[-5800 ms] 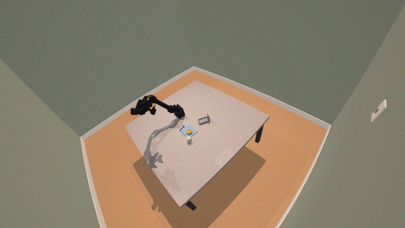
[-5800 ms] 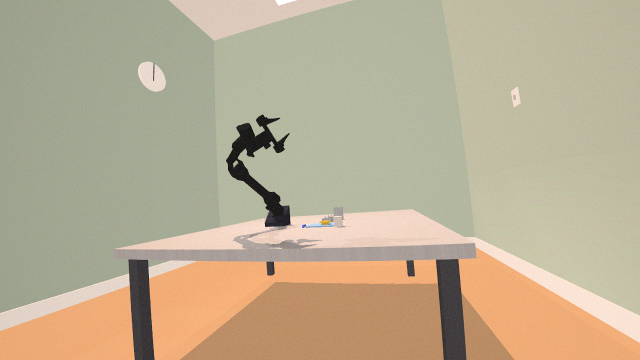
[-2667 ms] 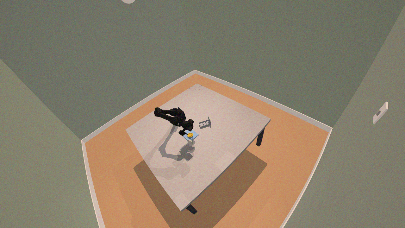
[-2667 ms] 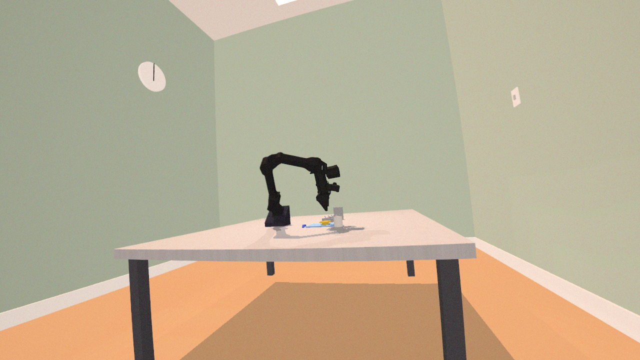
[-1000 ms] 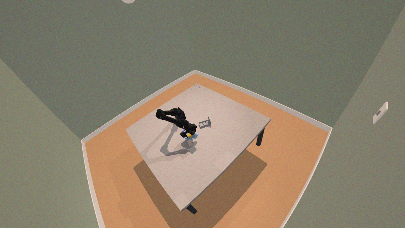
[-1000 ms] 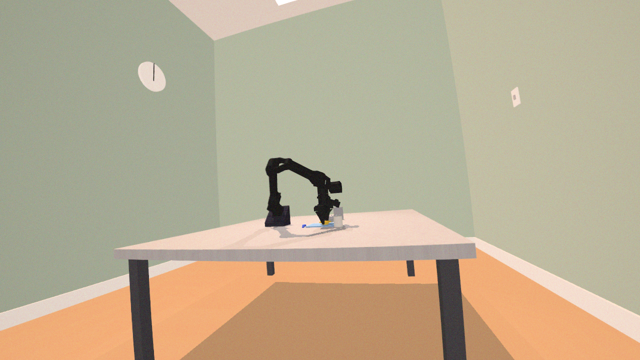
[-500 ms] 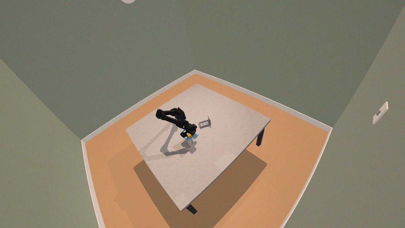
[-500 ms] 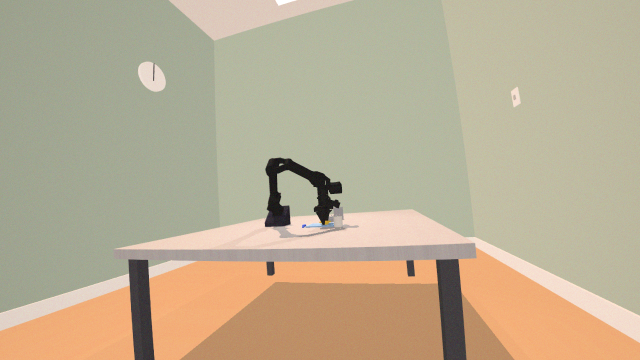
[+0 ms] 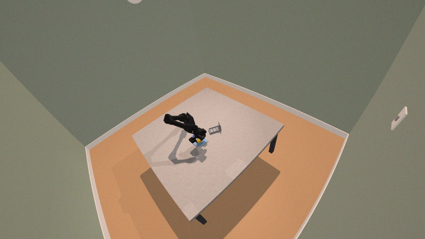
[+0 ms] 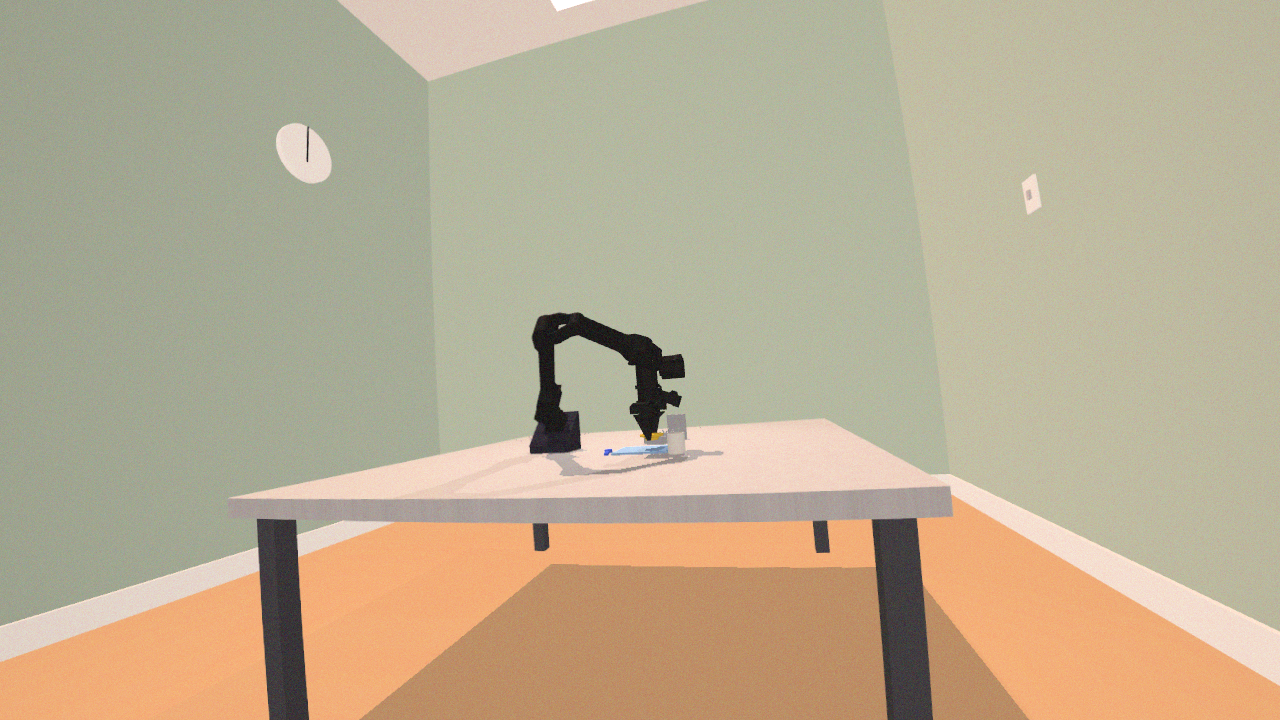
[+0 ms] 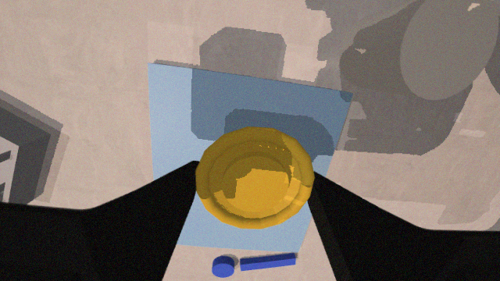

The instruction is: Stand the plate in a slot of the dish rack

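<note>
The round yellow plate is held roughly level by its rim between the two black fingers. My gripper points down and is shut on the plate, one finger on each side. In the exterior view the plate hangs a little above the light blue board, which lies flat on the table. The grey dish rack stands apart from the plate, at the left edge of the wrist view. Most of its slots are cut off there.
A blue cylinder and a blue bar lie near the board's edge. A pale upright block shows by the rack in the exterior view; whether it belongs to the rack is unclear. All stand on the pale table.
</note>
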Robot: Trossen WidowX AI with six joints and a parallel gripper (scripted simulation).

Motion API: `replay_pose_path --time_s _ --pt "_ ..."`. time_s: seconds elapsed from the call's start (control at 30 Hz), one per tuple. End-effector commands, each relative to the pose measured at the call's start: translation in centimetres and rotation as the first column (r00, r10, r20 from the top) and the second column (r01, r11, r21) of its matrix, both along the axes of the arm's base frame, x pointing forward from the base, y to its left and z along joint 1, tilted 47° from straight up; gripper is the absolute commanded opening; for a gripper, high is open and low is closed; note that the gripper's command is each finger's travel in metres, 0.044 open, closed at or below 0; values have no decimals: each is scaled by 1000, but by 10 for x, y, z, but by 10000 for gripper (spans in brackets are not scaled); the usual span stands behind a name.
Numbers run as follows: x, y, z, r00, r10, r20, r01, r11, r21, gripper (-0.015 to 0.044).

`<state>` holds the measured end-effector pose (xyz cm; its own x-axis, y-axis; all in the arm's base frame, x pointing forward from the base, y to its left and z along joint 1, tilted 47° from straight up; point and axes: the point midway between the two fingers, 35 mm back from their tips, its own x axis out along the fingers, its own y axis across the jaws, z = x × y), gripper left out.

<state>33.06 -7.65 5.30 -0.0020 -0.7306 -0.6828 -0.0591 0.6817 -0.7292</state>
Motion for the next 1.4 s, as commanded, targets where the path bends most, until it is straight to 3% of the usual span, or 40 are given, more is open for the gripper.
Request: replay_pose_path --time_s 0.0,1.0,1.13,1.37 --pt "5 17 12 1000 19 3 -19 1000 9 0" --pt "11 111 98 994 108 -32 -108 994 8 0" --pt "10 115 95 995 94 -18 -94 996 10 0" --pt "-7 152 58 990 -73 122 69 997 31 0"
